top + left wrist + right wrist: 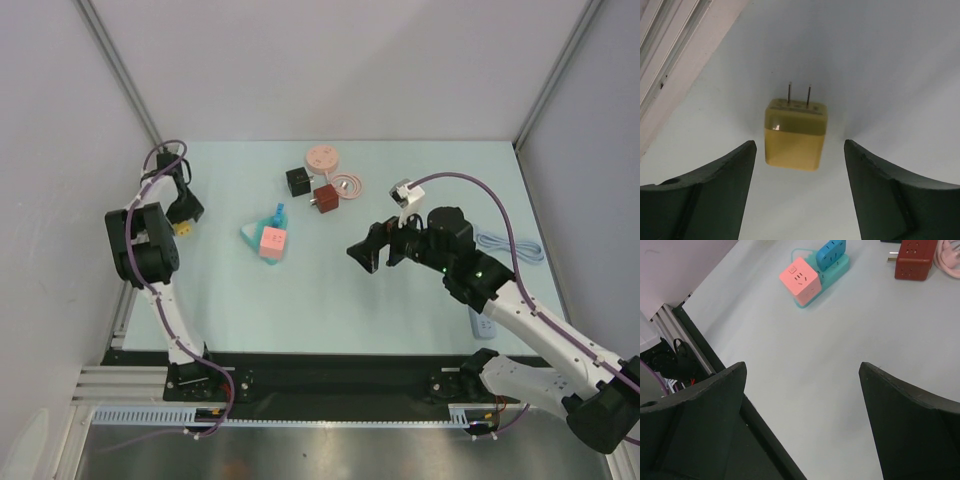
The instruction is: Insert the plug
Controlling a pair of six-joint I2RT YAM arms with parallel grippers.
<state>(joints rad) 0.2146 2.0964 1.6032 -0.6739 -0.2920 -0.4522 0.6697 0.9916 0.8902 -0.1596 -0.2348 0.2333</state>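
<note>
mid-table sits a pink plastic socket cube (272,241) on a teal base (250,235), dark red (324,198) and black (298,180) cubes beyond it. pale matte table (330,310), white walls (330,60). the glossy yellow square plug (795,132) lies far left, between my left gripper's (800,165) spread fingers - untouched. the right gripper (802,390) hangs wide apart - empty.

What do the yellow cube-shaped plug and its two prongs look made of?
The yellow cube-shaped plug looks like moulded plastic, semi-gloss: rounded edges, a small bright highlight. Its two prongs are probably metal: thin, dark, straight, though too small to be sure.
</note>
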